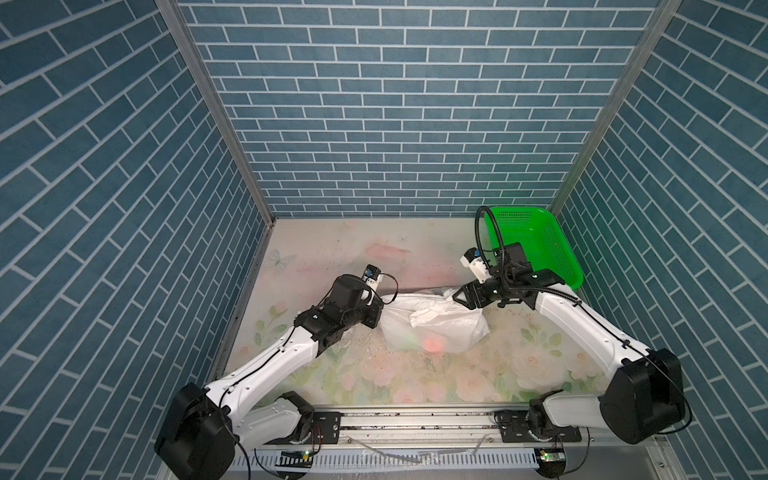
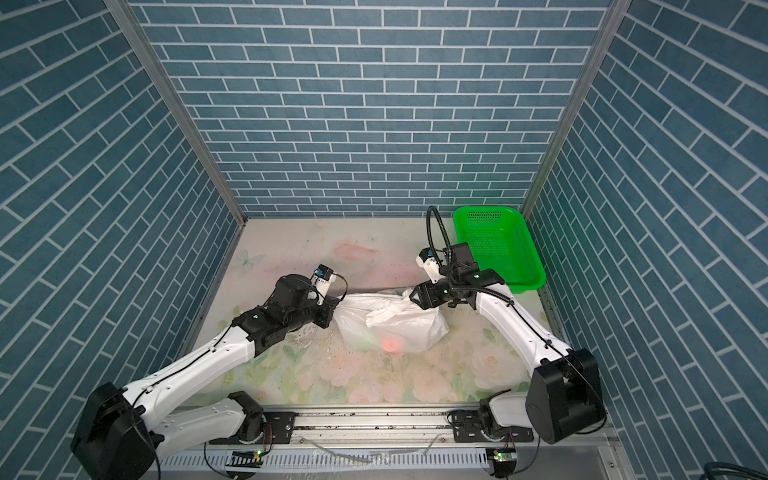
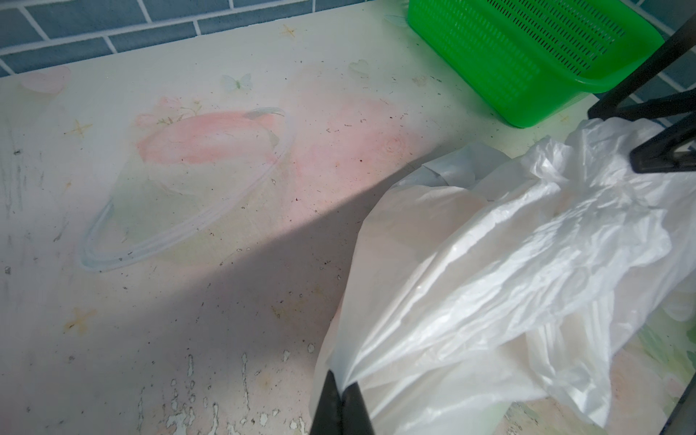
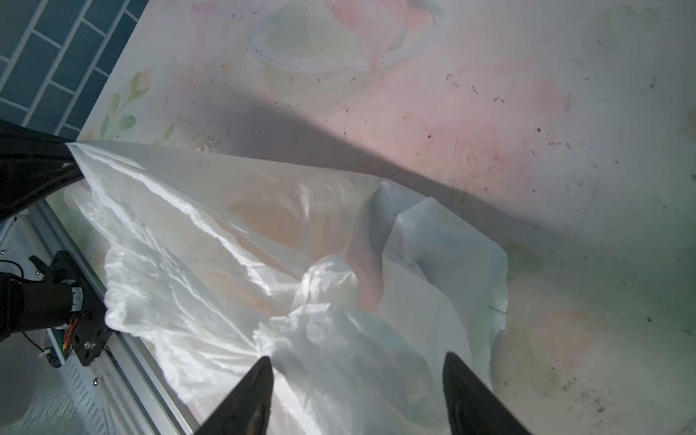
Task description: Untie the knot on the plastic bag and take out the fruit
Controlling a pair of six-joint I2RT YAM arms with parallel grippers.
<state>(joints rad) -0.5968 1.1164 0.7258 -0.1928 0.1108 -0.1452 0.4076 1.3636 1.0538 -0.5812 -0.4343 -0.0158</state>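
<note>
- Both top views: the plastic bag, thin, soft and light by its look, lay on the tabletop between the arms; red fruit showed through it.
- Left wrist: the left gripper was clamped on the bag's corner.
- Right wrist: the right gripper stood open astride the knot, probably the best hold, gripping nothing.

plastic bag lay mid-frame on the table in both top views. basket stood behind it, right of centre, by the right wall. left gripper was at the bag's left end, right gripper at its upper right. fruit sat inside, near the lower edge.
</note>
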